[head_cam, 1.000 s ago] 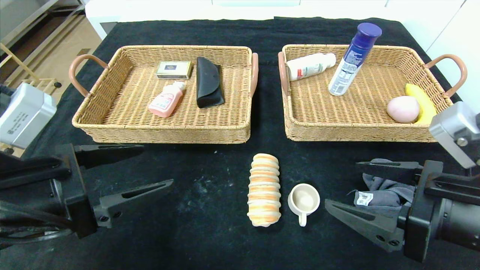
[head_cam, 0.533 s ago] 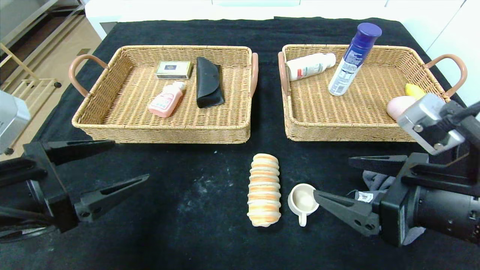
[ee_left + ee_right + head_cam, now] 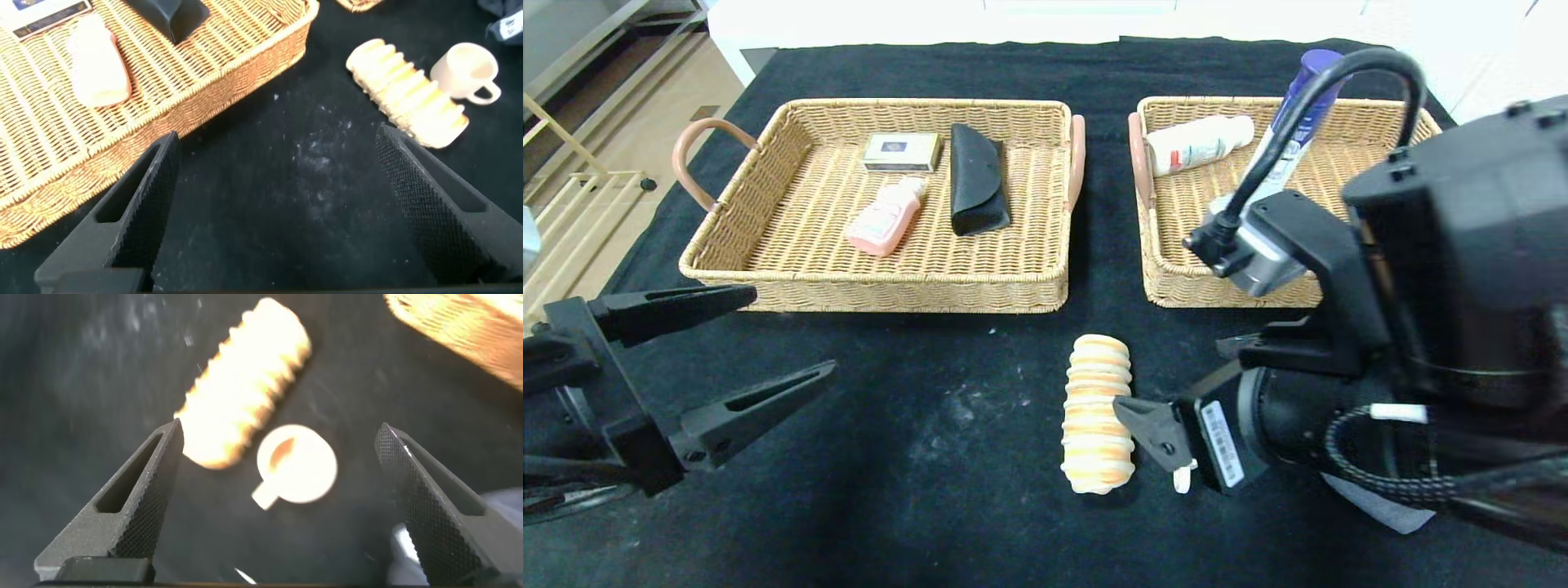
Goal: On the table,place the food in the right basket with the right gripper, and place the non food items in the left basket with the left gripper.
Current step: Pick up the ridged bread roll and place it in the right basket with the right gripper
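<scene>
Two items, the ridged bread (image 3: pixel 1098 412) and the small cup (image 3: pixel 296 465), lay side by side on the surface while your right claw (image 3: pixel 278 469) swung in over them, spread wide and empty, and the left claw (image 3: pixel 731 351) backed off, likewise open.

You have two wicker baskets (image 3: pixel 1045 290), three bottles (image 3: pixel 886 216), one small box (image 3: pixel 903 152), one dark case (image 3: pixel 977 188), one ridged bread roll (image 3: pixel 1098 412) and one white cup (image 3: pixel 296 465).
</scene>
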Motion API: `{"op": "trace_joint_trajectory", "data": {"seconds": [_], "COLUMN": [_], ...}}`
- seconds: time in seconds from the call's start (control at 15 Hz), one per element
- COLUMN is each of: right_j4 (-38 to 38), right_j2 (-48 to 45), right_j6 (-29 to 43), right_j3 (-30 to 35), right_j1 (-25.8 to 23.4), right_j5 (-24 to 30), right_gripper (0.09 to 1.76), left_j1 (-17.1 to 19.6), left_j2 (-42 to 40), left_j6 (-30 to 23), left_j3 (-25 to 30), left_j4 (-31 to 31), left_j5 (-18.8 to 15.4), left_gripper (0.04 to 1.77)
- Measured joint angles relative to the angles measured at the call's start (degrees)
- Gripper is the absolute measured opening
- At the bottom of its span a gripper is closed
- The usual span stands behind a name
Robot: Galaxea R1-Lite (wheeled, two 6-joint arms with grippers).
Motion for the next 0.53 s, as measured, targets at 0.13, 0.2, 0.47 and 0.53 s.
{"op": "trace_joint_trajectory", "data": {"seconds": [0.13,0.2,0.47,0.53], "right_j4": [0.9,1.0,1.1,1.1], "right_j2": [5.1,7.3,13.5,14.5], "right_j6": [3.5,4.8,7.7,7.8], "right_j3": [-4.3,-6.3,-11.1,-11.7], "right_j1": [0.9,1.2,2.6,2.8], "right_j5": [-4.4,-6.7,-12.0,-12.2], "right_gripper": [1.71,1.71,1.71,1.71], "left_j1": [-0.1,-0.1,-0.3,-0.5], "left_j2": [-0.5,-0.8,-1.9,-2.2], "left_j6": [-0.4,-0.4,-0.5,-0.5], "left_j3": [-0.2,-0.3,-0.6,-0.6], "left_j4": [0.0,0.0,0.1,0.2], "left_j5": [-0.1,-0.1,0.0,0.0], "left_gripper": [1.72,1.72,1.72,1.72]}}
